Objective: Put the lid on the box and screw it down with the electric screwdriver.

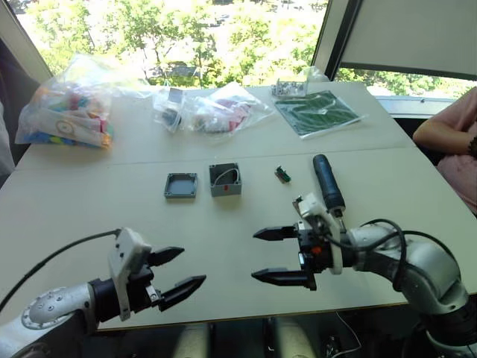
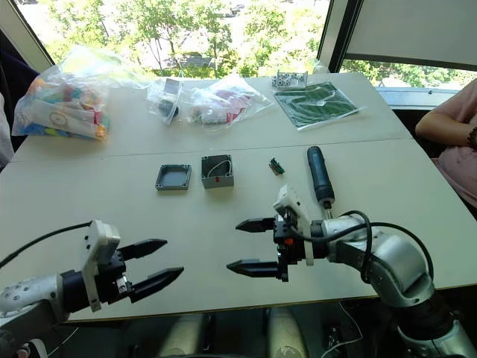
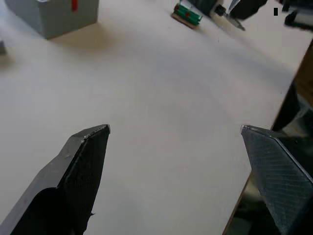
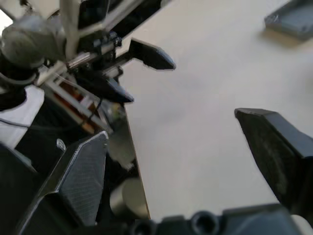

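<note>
You have the lid (image 1: 181, 185) lying open side up near the middle of the table (image 1: 89, 216), just beside the box (image 1: 225, 179) but not touching it. The box stands upright with its mouth open, and a white wire shows curled inside. The left wrist view gives you its red mark on one side wall (image 3: 74, 5), which the head views barely resolve. Toward the table's right edge from the box sits a small green connector (image 1: 282, 174), and past that the electric screwdriver (image 1: 328, 183) lies flat, its bit end pointing to the near edge.

Your right gripper (image 1: 279, 256) hovers over the near part of the table, just in front of the screwdriver's tip, fingers spread wide and empty. Your left gripper (image 1: 175, 274) hangs above the near edge, well apart from the lid and box, also wide open with nothing between the fingers. The right wrist view shows you the left gripper (image 4: 132, 73) facing it across bare tabletop, and a grey corner (image 4: 291, 22) that is probably the lid.

Along the far edge lie clear plastic bags of coloured parts (image 1: 65, 108), a smaller bag (image 1: 223, 108), and a green sheet in a sleeve (image 1: 318, 112). A person's arm (image 1: 447, 130) rests by the far right corner.
</note>
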Tool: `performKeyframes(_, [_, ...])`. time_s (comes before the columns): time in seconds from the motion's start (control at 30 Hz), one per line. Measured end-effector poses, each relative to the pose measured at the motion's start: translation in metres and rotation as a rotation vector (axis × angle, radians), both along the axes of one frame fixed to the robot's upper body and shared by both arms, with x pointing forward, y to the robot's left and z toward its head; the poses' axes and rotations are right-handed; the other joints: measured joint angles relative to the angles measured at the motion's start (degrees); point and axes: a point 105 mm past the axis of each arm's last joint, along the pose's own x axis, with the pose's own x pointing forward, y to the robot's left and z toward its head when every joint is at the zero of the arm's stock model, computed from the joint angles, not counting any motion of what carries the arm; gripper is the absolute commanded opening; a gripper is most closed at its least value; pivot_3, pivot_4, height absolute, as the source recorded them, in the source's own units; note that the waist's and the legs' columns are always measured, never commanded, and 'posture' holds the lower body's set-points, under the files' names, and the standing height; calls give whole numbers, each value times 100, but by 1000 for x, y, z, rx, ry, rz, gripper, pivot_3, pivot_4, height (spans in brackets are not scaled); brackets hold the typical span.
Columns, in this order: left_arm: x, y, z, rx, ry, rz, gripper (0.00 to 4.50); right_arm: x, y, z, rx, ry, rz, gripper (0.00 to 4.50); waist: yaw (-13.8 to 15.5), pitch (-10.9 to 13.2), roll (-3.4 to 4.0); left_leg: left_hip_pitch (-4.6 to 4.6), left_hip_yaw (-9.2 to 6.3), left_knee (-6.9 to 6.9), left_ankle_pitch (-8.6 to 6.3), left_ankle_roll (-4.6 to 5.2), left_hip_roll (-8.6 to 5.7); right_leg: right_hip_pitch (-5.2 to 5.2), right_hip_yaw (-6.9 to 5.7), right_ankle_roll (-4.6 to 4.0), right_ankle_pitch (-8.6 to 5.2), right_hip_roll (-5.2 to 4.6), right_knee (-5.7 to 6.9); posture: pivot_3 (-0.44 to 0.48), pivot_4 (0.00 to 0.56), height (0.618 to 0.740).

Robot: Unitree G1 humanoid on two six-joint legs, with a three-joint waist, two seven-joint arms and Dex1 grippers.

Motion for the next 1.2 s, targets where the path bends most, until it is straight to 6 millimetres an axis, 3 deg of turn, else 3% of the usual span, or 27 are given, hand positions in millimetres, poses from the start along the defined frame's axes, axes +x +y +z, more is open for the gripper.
performKeyframes(0.13, [30, 2, 49, 73, -101, -125, 4410, 6, 8, 33, 49, -76, -29, 4500, 19, 1, 1, -7, -13, 1, 1, 0, -1, 0, -10, 0, -1, 4, -3, 0, 150, 740])
performKeyframes(0.23, [56, -11, 75, 151, -182, -229, 4410, 9, 14, 21, -74, -115, -55, 4500, 6, -2, -1, -12, -11, 3, 4, -2, -10, 9, -7, -3, 1, 2, -6, 0, 150, 740])
performKeyframes(0.3, [75, -22, 79, 229, -210, -303, 4410, 9, 15, 6, -153, -133, -74, 4500, 4, -5, -3, -15, -4, 0, 5, -4, -16, 8, 3, -11, 9, 0, -5, 0, 150, 740])
performKeyframes(0.4, [103, -36, 68, 363, -241, -431, 4410, 12, 15, -10, -225, -153, -112, 4500, -25, -5, -6, -22, 7, -7, 5, -4, -17, -7, 11, 6, 9, 0, -9, 0, 150, 740])
performKeyframes(0.63, [164, -59, 42, 521, -201, -596, 4410, 17, 19, -21, -218, -188, -233, 4500, -6, 1, -16, -30, 2, -19, 5, -2, -12, -20, 12, 13, -5, 5, -1, 0, 150, 740])
performKeyframes(0.73, [180, -63, 33, 561, -167, -626, 4410, 16, 18, -25, -203, -186, -301, 4500, -8, 3, -24, -30, 1, -13, 5, -1, -13, -19, 12, 23, -7, 3, 7, 0, 150, 740])
performKeyframes(1.1, [192, -68, 13, 628, -92, -745, 4410, 10, 23, -24, -159, -205, -456, 4500, -14, 7, -30, -32, -9, -9, 5, -1, -13, -20, 9, 37, 3, 3, 16, 0, 150, 740])
performKeyframes(1.2, [196, -72, 14, 649, -103, -747, 3660, 8, 23, -24, -144, -195, -481, 4500, -8, 7, -29, -31, -10, -7, 5, -1, -14, -19, 9, 40, 4, 3, 18, 0, 150, 740])
